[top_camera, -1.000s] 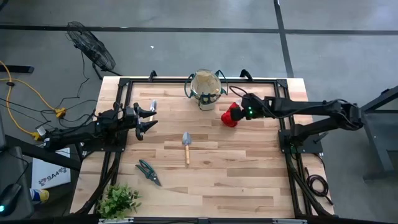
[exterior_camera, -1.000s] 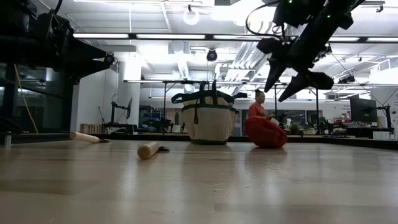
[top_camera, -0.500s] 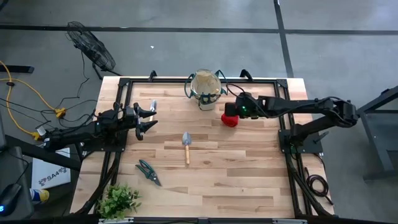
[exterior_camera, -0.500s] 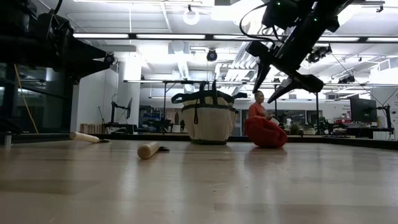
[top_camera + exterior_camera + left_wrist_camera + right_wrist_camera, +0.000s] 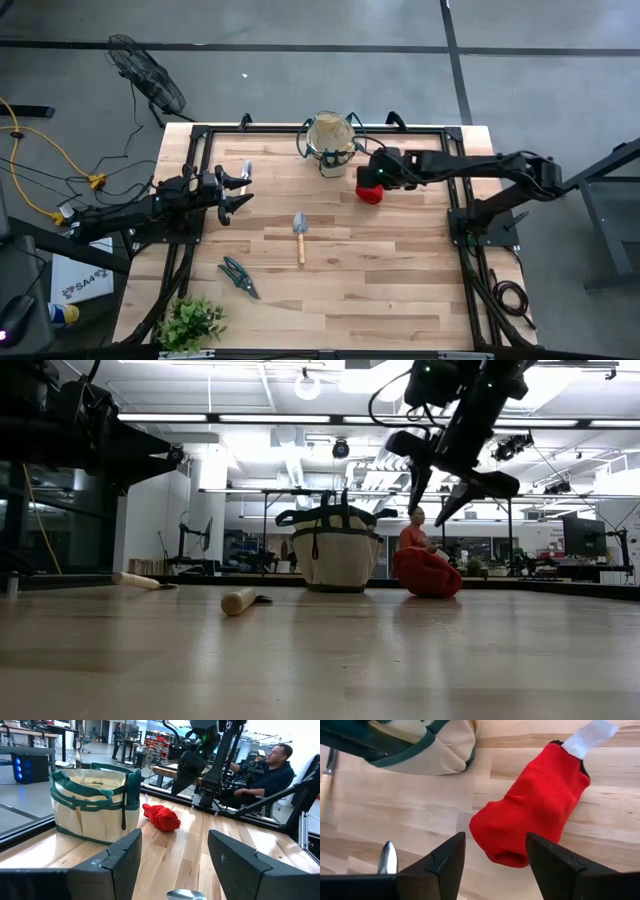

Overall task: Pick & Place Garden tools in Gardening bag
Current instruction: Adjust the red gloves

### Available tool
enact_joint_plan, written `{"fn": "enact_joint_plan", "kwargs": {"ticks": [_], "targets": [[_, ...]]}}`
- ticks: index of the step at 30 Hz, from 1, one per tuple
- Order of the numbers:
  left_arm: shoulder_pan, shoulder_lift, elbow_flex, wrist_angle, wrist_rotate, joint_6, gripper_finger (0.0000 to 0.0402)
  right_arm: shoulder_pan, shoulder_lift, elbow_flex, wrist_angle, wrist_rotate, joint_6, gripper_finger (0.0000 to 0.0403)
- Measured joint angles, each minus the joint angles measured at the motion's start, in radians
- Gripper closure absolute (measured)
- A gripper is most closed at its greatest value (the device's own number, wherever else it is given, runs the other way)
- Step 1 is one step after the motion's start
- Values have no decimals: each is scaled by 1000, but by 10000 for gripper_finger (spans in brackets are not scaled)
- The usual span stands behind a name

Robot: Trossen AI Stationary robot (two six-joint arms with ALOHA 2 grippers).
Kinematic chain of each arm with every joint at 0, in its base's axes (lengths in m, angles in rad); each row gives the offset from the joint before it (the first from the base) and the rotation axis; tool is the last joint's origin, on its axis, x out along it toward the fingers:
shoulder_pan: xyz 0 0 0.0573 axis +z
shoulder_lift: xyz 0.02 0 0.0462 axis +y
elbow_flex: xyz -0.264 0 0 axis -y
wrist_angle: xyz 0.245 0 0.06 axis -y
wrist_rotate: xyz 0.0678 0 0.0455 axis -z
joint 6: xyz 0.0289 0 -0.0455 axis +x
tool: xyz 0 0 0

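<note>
Right wrist view showed the right gripper (image 5: 494, 857) spread above the red bundle (image 5: 530, 815) (untouched); descent should straddle its middle.

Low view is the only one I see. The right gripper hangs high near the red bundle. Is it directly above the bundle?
Observer: Nearly. In the high view the right gripper sits over the red bundle, at its edge nearer the gardening bag.
Operator: Are its fingers open?
Observer: Yes. The right wrist view shows both fingers apart, with the bundle's rounded end between them, lower down.
Operator: What waits elsewhere?
Observer: The trowel lies mid-table, and the pruning shears lie near the leafy plant. The left gripper waits open at the left.
</note>
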Motion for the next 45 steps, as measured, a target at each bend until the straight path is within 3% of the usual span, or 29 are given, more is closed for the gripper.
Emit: {"fn": "enact_joint_plan", "kwargs": {"ticks": [13, 23, 37, 45], "targets": [[0, 0, 0, 0, 0, 0, 178, 8, 105, 129, -133, -3, -5, 202], [0, 0, 0, 0, 0, 0, 178, 7, 177, 139, -140, -42, -1, 202], [0, 0, 0, 0, 0, 0, 178, -7, 178, 139, -140, 41, 44, 201], [0, 0, 0, 0, 0, 0, 178, -6, 178, 138, -142, 79, 18, 158]]}}
